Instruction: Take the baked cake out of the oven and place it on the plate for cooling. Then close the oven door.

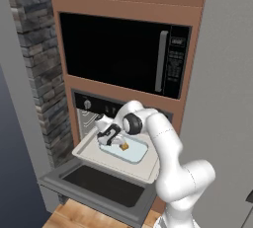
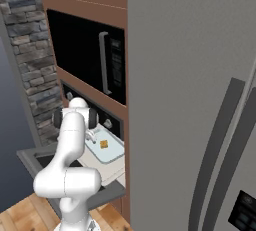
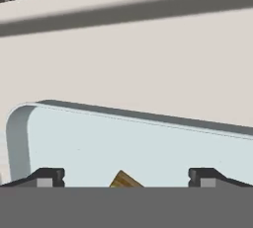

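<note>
I had the gripper spread wide and holding nothing, low over the pale blue tray on the pulled-out rack above the open oven door. The baked cake sat on that tray, right between my two fingertips — a tiny brown block. I thought it would be light and crumbly — so I'd pinch its two flat sides softly.
</note>
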